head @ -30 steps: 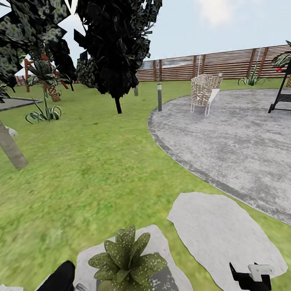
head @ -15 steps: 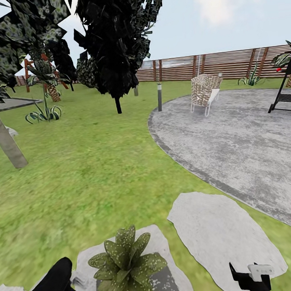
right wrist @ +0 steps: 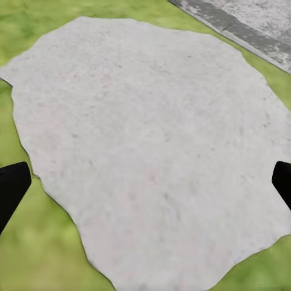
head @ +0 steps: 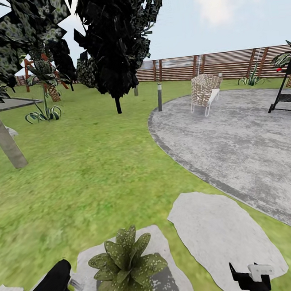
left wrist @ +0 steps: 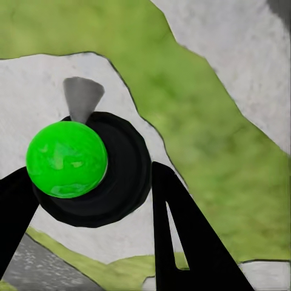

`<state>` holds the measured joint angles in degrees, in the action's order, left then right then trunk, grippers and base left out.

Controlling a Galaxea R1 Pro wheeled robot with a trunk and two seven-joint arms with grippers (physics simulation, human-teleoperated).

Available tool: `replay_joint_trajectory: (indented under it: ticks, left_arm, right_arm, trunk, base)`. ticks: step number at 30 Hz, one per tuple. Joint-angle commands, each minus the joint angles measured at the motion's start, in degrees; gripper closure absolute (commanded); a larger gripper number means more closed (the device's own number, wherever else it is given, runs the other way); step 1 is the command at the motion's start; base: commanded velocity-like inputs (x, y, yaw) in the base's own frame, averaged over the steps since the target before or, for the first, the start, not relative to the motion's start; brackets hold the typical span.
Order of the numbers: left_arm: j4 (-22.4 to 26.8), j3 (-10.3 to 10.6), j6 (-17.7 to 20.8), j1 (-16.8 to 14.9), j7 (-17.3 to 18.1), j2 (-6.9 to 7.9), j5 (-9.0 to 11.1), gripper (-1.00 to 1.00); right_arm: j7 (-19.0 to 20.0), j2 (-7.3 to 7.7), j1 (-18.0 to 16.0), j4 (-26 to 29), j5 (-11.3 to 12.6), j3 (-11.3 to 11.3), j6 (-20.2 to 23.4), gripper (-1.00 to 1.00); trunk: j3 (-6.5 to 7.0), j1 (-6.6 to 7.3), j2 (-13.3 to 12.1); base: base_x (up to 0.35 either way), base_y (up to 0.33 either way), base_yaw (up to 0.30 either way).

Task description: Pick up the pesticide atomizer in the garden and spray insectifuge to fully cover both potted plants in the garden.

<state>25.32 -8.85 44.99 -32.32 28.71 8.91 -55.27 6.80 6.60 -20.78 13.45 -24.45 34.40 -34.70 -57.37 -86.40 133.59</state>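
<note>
The left pincer (left wrist: 91,200) grips the pesticide atomizer (left wrist: 68,159) between its fingers, nozzle toward the potted plant (head: 126,265).

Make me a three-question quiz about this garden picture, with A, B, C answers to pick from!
1. Where does the plant sit?
A. on a stepping stone
B. on the round patio
C. in the chair

2. What colour is the ball on top of the sprayer in the left claw?
A. red
B. bright green
C. yellow

3. How is the right claw?
A. shut on a leaf
B. shut on the sprayer
C. open, holding nothing

Answers:
1. A: in the head view its leaves spread over a grey stone in the grass.
2. B: the left wrist view shows a shiny green ball between the black fingers.
3. C: in the right wrist view its fingertips stand far apart over another bare stone.
</note>
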Motion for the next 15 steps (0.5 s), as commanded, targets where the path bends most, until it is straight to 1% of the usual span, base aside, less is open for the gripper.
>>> replay_joint_trajectory:
  ticks: [1,3,5,7,11,15]
  left_arm:
    - [-0.4,-0.4,0.0,0.0,0.5,-0.04,-0.6,1.00]
    - [-0.8,-0.4,0.0,0.0,0.4,-0.03,-0.6,1.00]
    - [-1.3,-0.4,0.0,0.1,0.4,-0.15,-0.6,1.00]
    - [-1.6,-0.4,0.0,0.1,0.4,-0.25,-0.6,1.00]
    - [-1.8,-0.4,0.0,0.1,0.4,-0.16,-0.6,1.00]
    - [-3.2,-0.5,0.0,0.2,0.4,-0.12,-0.7,1.00]
  right_arm:
    - [0.6,-0.01,0.0,0.0,0.0,0.5,-0.2,-1.00]
    - [0.6,-0.01,0.0,-0.1,0.0,0.5,-0.2,-1.00]
    - [0.6,-0.01,0.0,-0.1,0.0,0.5,-0.2,-1.00]
    - [0.6,-0.01,0.0,-0.1,0.0,0.5,-0.2,-1.00]
    - [0.7,-0.01,0.0,-0.1,0.0,0.5,-0.2,-1.00]
    - [0.7,-0.01,0.0,-0.1,0.0,0.5,-0.2,-1.00]
  trunk:
    - [-0.05,0.00,0.0]
    - [-0.05,0.00,0.0]
    - [-0.05,0.00,0.0]
    - [-0.07,0.00,0.0]
    - [-0.24,0.00,0.0]
    - [-0.28,0.00,0.0]
  base:
    - [0.200,0.146,0.000]
    - [0.223,0.167,0.000]
    - [0.106,0.081,0.000]
    - [0.030,0.023,-0.046]
    - [0.007,0.005,-0.169]
    - [0.001,0.000,-0.045]
